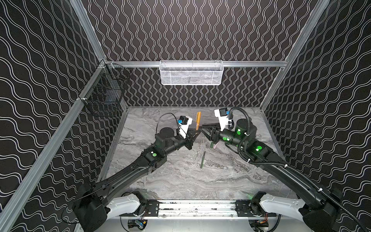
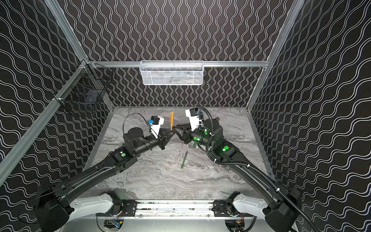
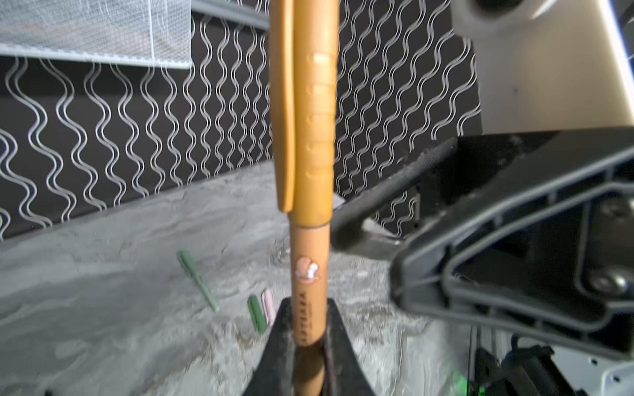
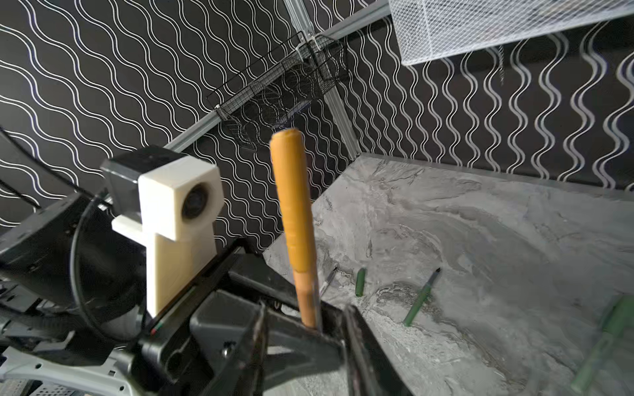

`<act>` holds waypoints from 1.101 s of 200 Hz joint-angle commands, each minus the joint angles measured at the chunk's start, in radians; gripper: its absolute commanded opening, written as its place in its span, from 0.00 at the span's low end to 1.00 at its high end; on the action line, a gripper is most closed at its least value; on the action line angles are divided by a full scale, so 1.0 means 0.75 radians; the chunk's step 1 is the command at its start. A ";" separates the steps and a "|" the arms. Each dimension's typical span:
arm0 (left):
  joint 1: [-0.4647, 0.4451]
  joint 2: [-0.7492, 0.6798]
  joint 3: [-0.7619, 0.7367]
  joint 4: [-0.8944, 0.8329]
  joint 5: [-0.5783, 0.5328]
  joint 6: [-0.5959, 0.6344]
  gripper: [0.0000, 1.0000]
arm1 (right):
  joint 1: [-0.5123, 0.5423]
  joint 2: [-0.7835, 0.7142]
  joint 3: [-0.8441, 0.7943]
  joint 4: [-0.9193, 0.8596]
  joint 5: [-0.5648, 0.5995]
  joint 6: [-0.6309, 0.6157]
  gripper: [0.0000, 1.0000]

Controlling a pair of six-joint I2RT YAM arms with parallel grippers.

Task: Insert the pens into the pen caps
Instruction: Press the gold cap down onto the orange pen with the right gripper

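Note:
My left gripper (image 3: 308,331) is shut on the lower barrel of the orange-brown pen (image 3: 310,274), which stands upright. An orange-brown pen cap (image 3: 314,120) sits over the pen's upper end. My right gripper (image 1: 202,127) stands just right of this pen with its jaws apart and nothing held. In both top views a dark green pen (image 1: 202,159) lies uncapped on the table. A dark green cap (image 3: 256,313) and a pink cap (image 3: 267,307) lie side by side under the right arm. A pale green pen (image 3: 199,281) lies beyond them.
A white mesh basket (image 1: 190,73) hangs on the back wall. A black wire basket (image 1: 104,94) hangs on the left wall. Patterned walls close in the marble table (image 1: 180,180) at the back and on both sides.

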 commanded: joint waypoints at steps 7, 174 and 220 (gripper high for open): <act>-0.002 -0.004 0.001 0.119 -0.017 -0.034 0.00 | 0.006 -0.049 0.003 -0.094 0.011 -0.081 0.42; 0.000 0.011 0.008 0.113 0.005 -0.045 0.00 | 0.005 0.154 0.133 0.069 -0.101 -0.069 0.31; -0.001 0.018 0.012 0.114 0.015 -0.047 0.00 | 0.005 0.170 0.120 0.126 -0.147 -0.027 0.15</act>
